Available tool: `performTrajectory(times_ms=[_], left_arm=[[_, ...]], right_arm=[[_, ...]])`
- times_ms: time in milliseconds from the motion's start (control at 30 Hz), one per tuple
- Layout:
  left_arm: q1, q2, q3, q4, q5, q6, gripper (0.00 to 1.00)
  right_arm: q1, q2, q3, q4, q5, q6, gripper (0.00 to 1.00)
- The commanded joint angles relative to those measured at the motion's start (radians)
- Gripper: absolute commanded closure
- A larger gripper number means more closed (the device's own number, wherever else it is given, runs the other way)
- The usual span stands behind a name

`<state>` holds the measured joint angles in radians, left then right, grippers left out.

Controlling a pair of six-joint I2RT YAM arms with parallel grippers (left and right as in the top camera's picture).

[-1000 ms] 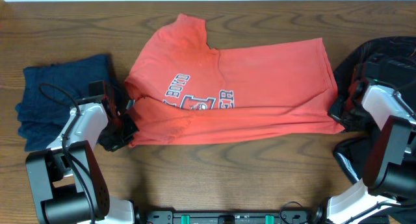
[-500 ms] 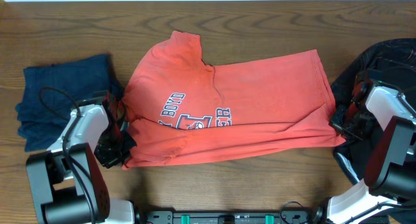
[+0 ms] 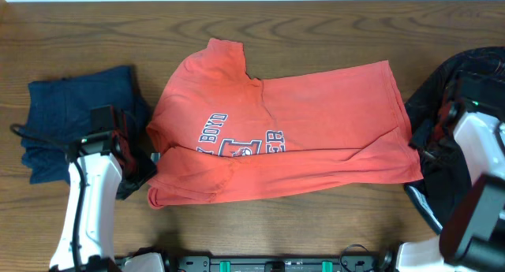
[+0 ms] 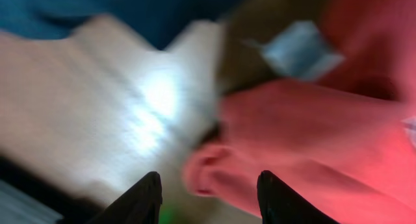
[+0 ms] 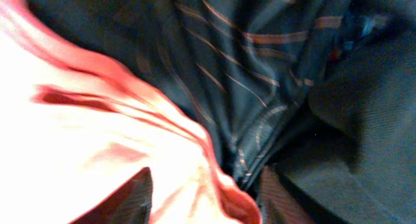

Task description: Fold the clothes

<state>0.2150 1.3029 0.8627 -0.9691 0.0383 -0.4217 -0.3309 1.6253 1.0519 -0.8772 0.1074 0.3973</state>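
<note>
Table (image 3: 316,225): brown wood with wavy lines, smooth, a bit shiny under the light. Red T-shirt (image 3: 331,114): soft cloth, dull, full of little wrinkles. Letters (image 3: 237,138) on the shirt: flat white and dark blue print. Blue garment (image 3: 71,114): soft, dull cloth. Black garment (image 5: 260,68): dark cloth with thin pale stripes, a fine bumpy weave at one side. Left arm (image 3: 87,185) and right arm (image 3: 477,138): hard white plastic, smooth and a little glossy. Left claw (image 4: 209,182): black fingers, dull.
</note>
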Motion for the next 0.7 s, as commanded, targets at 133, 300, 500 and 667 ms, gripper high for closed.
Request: performTrajectory(times_ms=[133,300,500,667], left_arm=[[-0.139,-0.006,0.019,0.04,0.249,0.093,0.51],[-0.293,0.039,0.018,0.044,0.249,0.092,0.43],[-0.467,0.165,0.018,0.039,0.25,0.091,0.4],[-0.572,0.281,0.018,0.018,0.249,0.091,0.4]], right_arm=[[-0.014,-0.138,0.009,0.039,-0.165,-0.074,0.47],[-0.014,-0.137,0.008,0.017,-0.164,-0.092,0.47],[-0.014,-0.137,0.008,0.013,-0.164,-0.092,0.47],[-0.014,-0.137,0.008,0.01,-0.164,-0.092,0.47]])
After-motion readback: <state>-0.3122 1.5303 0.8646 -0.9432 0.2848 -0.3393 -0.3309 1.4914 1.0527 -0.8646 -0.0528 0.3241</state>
